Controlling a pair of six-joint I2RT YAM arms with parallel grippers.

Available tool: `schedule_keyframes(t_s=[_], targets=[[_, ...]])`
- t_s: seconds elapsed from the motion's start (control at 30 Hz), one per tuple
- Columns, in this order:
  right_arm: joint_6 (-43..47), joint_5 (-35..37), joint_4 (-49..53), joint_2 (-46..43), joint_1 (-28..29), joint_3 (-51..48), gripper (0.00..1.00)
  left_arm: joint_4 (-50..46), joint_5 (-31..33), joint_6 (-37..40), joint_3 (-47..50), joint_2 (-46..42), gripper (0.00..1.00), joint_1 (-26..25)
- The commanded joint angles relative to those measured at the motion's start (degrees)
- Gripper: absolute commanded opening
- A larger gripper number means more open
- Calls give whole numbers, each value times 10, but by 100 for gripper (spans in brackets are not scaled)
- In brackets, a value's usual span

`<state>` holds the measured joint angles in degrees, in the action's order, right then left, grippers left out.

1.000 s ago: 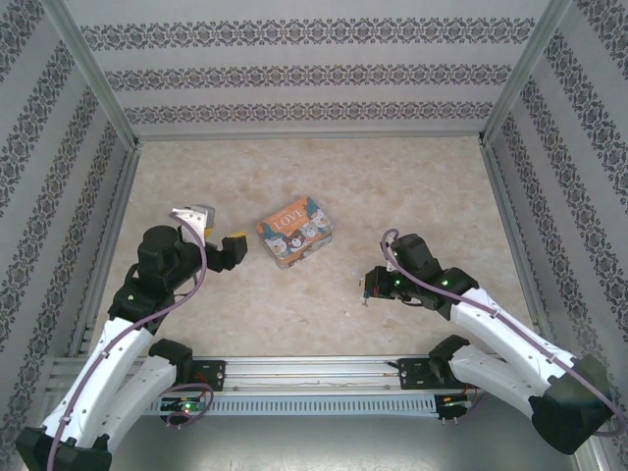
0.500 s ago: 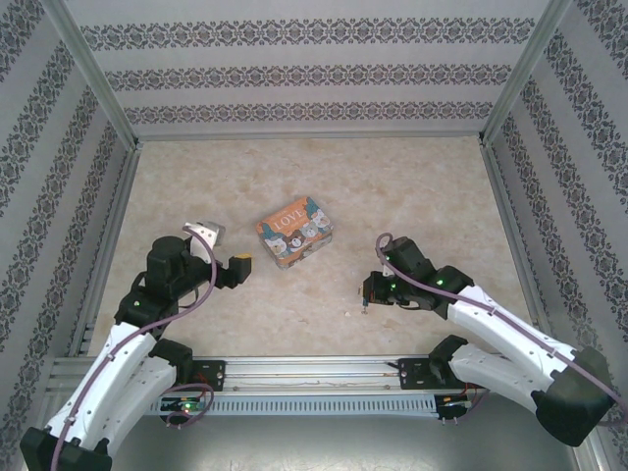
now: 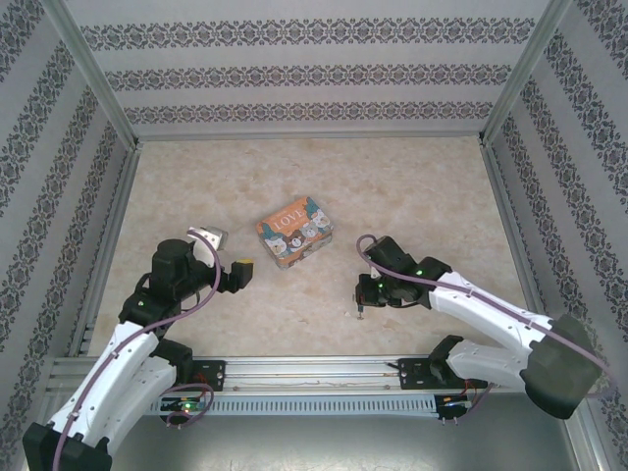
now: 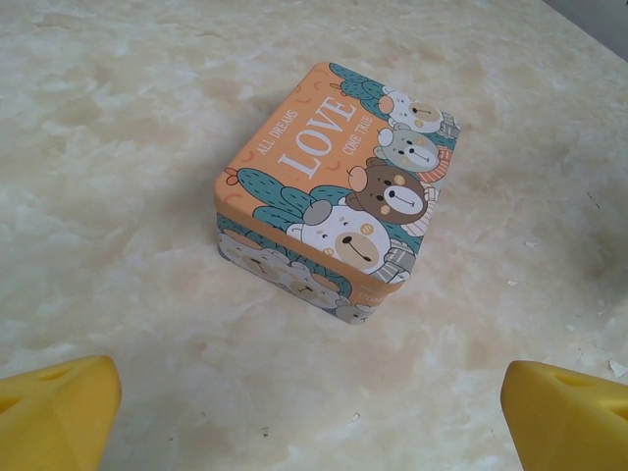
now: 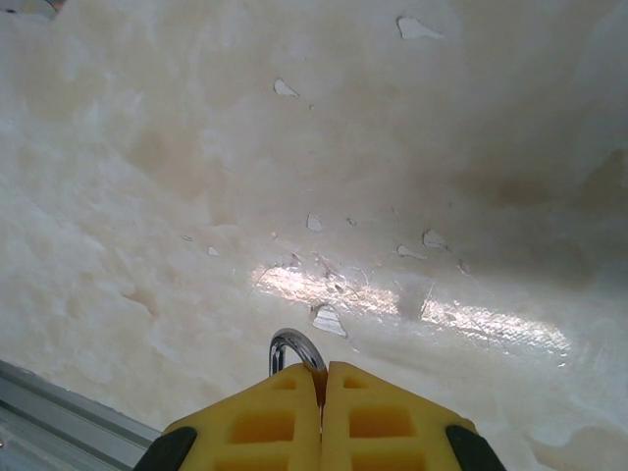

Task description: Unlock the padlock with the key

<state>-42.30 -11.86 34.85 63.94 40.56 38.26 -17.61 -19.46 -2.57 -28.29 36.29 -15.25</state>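
1. Nearest me, the right gripper (image 3: 364,292) is hanging low over the front part of the marbled table (image 3: 324,177), right of centre, with its tips pointing down at the surface.
2. Seen from its wrist camera, its two yellow fingers (image 5: 260,422) are pressing flat against each other. They are pinching what I am taking for the padlock (image 5: 294,336). Only a thin silver shackle loop is sticking out past the tips, and the body is hiding between the pads, so I cannot see its colour.
3. From overhead, something tiny is dangling just under that gripper, close above the table. It is too small to make out.
4. On the other side, the left gripper (image 3: 237,272) is sitting a little farther in, spread wide. Its yellow fingertips (image 4: 59,407) are showing at the two bottom corners of its wrist view, with bare table between them.
5. Beyond it, the orange "LOVE" tin box (image 3: 293,231) is lying flat and closed on the table. It is just ahead of the left gripper without touching it, and well apart from the right gripper.
6. Farthest back, patterned walls (image 3: 314,74) are closing in the table.
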Motion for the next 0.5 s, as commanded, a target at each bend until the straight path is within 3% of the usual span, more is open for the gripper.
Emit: schedule_keyframes(t_s=[0.0,0.47], targets=[[-7,3,-12,20,12,18,0,15,-3,19,5,6,99,8],[5,-14,-51,100,31,17,0,10,3,26,3,14,99,8]])
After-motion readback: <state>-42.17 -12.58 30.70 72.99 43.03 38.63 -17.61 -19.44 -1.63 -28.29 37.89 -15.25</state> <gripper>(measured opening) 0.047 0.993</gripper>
